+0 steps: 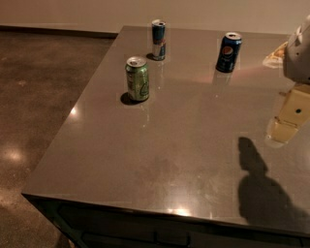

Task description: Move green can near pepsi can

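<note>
Three cans stand upright on the counter, a grey, glossy top that fills most of the view, with a dark speckled floor to its left and a pale wall behind.

Farthest left is the green can, light green with pale markings and a silver top. It stands alone toward the counter's left side, with a small dark shadow at its base.

Behind it and slightly to the right, near the far edge, is a slim blue-and-silver can, well apart from the green one.

Further right, also toward the back, is the pepsi can, dark blue with a round red, white and blue logo. A wide stretch of bare counter lies between it and the green can.

At the right border the arm comes into view, a white rounded section above and a cream piece hanging down from it. The gripper points downward and a little leftward over the counter's right side, touching nothing and well apart from all three cans. It is set wide open.

Below it, the arm's dark shadow falls across the near right corner.
</note>
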`<action>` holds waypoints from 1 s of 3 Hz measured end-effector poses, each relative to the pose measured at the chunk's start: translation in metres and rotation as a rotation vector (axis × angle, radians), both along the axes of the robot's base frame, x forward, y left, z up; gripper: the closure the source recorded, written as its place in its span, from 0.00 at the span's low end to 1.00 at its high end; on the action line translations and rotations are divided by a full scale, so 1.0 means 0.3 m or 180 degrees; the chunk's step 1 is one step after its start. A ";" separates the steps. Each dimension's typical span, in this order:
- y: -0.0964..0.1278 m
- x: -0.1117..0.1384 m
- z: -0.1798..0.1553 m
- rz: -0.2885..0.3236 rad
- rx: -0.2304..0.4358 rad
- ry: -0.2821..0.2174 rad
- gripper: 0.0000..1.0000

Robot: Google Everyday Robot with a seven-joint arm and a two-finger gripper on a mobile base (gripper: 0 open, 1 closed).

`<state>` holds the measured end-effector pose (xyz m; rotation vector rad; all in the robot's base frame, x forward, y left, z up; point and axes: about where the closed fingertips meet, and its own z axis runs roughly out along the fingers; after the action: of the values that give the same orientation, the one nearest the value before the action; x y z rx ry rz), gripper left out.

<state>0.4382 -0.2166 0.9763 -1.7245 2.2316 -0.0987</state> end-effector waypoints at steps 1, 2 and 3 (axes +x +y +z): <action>0.009 0.009 0.002 -0.0005 0.0019 -0.0020 0.00; 0.057 0.057 0.015 -0.0031 0.0117 -0.0113 0.00; 0.215 0.191 -0.020 -0.0125 0.0396 -0.0227 0.00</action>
<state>0.4955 -0.1522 0.9702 -1.5881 2.1723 -0.0289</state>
